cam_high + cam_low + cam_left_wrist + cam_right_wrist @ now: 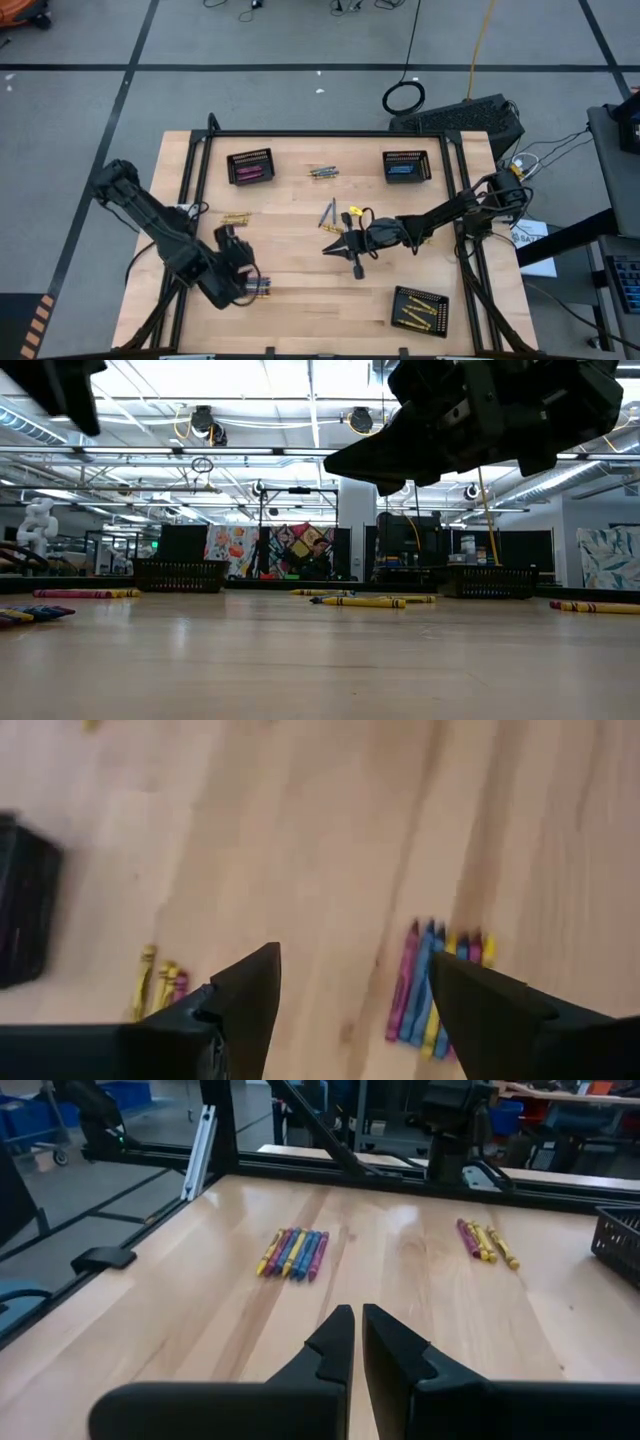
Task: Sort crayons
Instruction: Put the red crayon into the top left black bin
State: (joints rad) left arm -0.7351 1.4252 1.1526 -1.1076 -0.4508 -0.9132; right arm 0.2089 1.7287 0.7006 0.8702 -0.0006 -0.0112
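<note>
Wooden desk (300, 215) in a big workshop, with three black mesh baskets on it: one holding pink crayons (249, 167), one holding blue ones (405, 167), and one near the front with yellow ones (419, 310). So the sorting looks partly done, though plenty of crayons are loose.

Left end effector (350, 1010) hangs over the desk with its fingers spread wide and nothing between them, right above a mixed row of crayons (435, 985) in pink, blue and yellow. A smaller bunch of yellow and pink ones (155, 982) lies off to the side. More strays sit near the middle of the desk (332, 215) and up by the far edge (322, 172).

Right end effector (357, 1342) is pinched shut with nothing in it, hovering mid-desk.

Best guess: the left arm is lining up a pick from that mixed row. The crayons lie touching side by side, so the next move needs a careful drop onto just one stick, then a carry to the matching basket.
</note>
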